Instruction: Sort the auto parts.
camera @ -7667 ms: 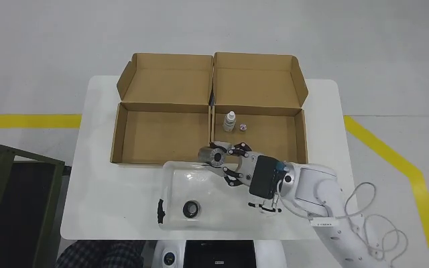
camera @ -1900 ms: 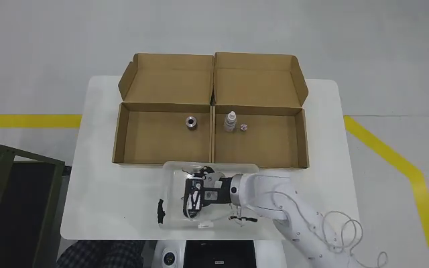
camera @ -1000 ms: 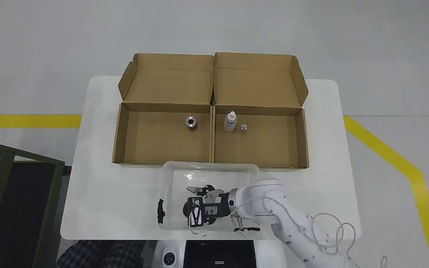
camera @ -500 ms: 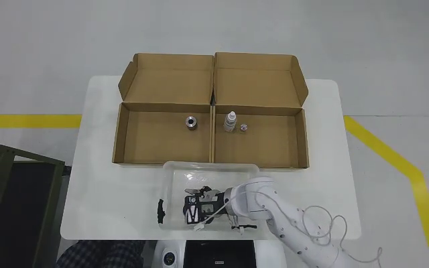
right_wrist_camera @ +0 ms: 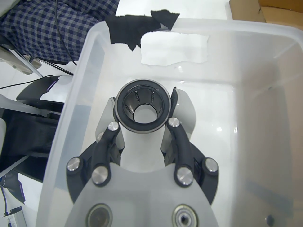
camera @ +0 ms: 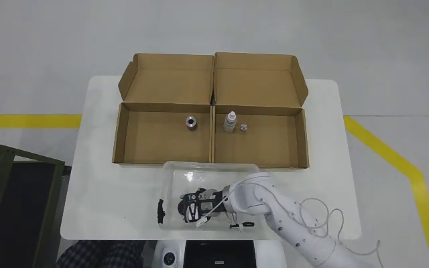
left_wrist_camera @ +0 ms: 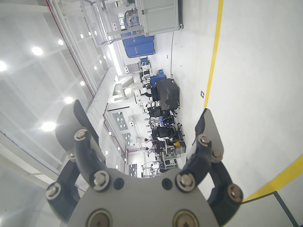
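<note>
Pickup under way: right claw point(right_wrist_camera: 143, 105) pinches the linear bearing point(right_wrist_camera: 132, 100) inside the clear bin point(right_wrist_camera: 68, 119); next, lift it clear toward a cardboard box point(camera: 154, 137).

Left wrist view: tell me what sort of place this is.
Most likely a factory or robotics workshop hall: a yellow floor line, a metal-framed enclosure with clear panels, and rows of workstations under high ceiling lights.
</note>
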### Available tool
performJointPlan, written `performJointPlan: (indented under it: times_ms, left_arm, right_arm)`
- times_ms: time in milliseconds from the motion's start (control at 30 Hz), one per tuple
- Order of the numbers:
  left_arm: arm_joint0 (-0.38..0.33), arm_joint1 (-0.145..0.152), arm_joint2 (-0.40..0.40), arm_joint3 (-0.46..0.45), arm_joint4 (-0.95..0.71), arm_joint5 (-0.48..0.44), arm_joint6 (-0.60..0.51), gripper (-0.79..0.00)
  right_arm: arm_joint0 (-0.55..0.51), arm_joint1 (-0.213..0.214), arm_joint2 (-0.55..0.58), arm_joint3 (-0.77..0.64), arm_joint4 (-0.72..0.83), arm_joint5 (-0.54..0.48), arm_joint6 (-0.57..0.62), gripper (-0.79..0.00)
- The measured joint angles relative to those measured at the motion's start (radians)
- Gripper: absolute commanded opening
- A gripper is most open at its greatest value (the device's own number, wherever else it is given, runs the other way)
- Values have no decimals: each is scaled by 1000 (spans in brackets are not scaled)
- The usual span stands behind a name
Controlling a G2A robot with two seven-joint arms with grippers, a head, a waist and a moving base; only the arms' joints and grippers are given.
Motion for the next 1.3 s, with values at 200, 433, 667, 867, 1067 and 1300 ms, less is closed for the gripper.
performJointPlan:
  times_ms: [200, 433, 667, 867, 1067, 1300]
  left_arm:
    - [0, 0, 0, 0, 0, 0, 0, 0]
    - [0, 0, 0, 0, 0, 0, 0, 0]
    - [0, 0, 0, 0, 0, 0, 0, 0]
    - [0, 0, 0, 0, 0, 0, 0, 0]
    - [0, 0, 0, 0, 0, 0, 0, 0]
    - [0, 0, 0, 0, 0, 0, 0, 0]
  right_arm:
    - [11, 6, 16, -9, 30, -12, -21, -785]
    - [11, 19, 61, -29, 66, -19, -53, -785]
    - [-14, 35, 118, -79, 128, 12, -63, -785]
    - [-51, 52, 179, -159, 213, 47, -45, -785]
    - [-87, 68, 248, -220, 294, 73, -68, -785]
    - [-105, 82, 321, -251, 362, 84, -111, -785]
